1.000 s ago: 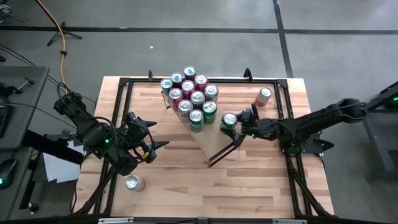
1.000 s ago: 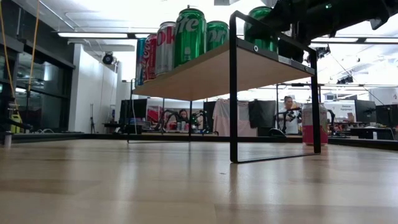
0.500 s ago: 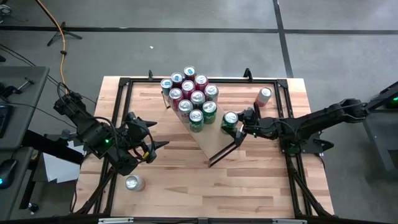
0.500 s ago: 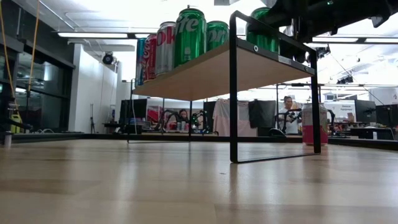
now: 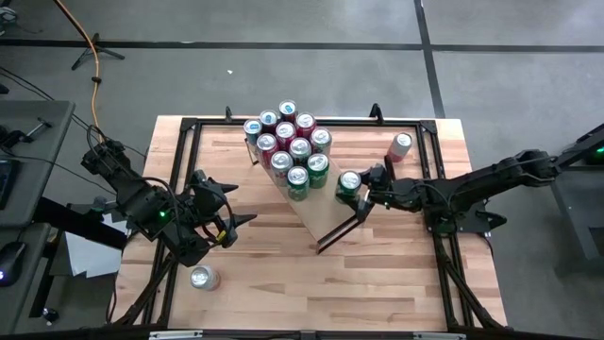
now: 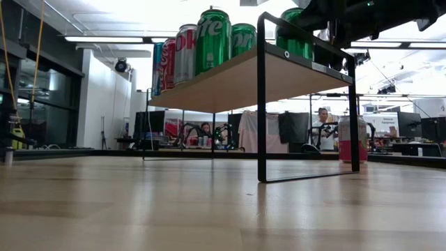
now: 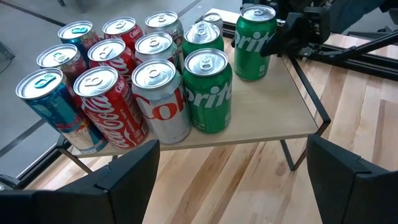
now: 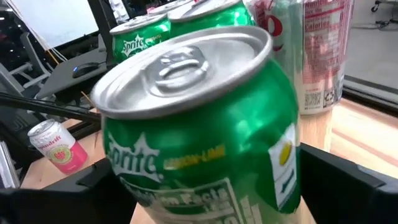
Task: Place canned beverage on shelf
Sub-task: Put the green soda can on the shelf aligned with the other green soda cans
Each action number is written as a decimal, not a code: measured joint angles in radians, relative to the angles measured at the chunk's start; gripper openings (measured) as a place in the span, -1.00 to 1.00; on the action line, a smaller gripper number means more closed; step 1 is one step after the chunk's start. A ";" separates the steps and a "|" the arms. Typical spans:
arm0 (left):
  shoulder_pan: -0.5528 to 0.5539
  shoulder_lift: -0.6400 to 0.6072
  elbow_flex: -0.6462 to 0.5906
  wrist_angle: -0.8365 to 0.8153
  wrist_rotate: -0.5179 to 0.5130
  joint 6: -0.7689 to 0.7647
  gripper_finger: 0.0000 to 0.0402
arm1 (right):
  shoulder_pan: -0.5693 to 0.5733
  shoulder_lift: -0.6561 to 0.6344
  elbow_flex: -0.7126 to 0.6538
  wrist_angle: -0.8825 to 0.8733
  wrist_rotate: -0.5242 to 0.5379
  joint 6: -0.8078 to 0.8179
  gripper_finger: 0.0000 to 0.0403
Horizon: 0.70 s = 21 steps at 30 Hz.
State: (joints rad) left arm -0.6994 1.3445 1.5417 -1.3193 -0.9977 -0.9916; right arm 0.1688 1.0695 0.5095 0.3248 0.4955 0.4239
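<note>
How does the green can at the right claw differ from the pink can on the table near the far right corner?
The green can stands on the shelf; the pink can stands on the tabletop. The green can sits between the right claw fingers; the pink can stands alone, untouched. Both are upright.

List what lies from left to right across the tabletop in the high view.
Silver-topped can lying on the wood → left claw → cluster of red, silver and green cans → lone green Sprite can → right claw → pink can.
</note>
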 joint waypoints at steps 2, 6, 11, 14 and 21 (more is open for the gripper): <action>0.000 0.000 0.000 0.000 0.000 0.000 0.53 | 0.000 0.000 0.000 -0.008 -0.002 0.014 0.86; 0.000 0.000 0.000 0.000 0.000 0.000 0.53 | 0.000 0.001 0.000 -0.013 -0.007 0.009 0.96; 0.000 0.000 0.000 0.000 0.000 0.000 0.53 | 0.000 -0.017 0.000 -0.025 -0.062 -0.055 0.96; 0.000 0.000 0.000 0.000 0.000 0.000 0.53 | 0.000 -0.063 0.000 -0.066 -0.141 -0.089 0.97; 0.000 0.000 0.000 0.000 -0.001 0.000 0.53 | 0.000 -0.242 0.000 -0.297 -0.243 -0.062 0.97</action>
State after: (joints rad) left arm -0.6994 1.3445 1.5421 -1.3195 -0.9991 -0.9916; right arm 0.1688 0.8271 0.5091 0.0277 0.2521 0.3620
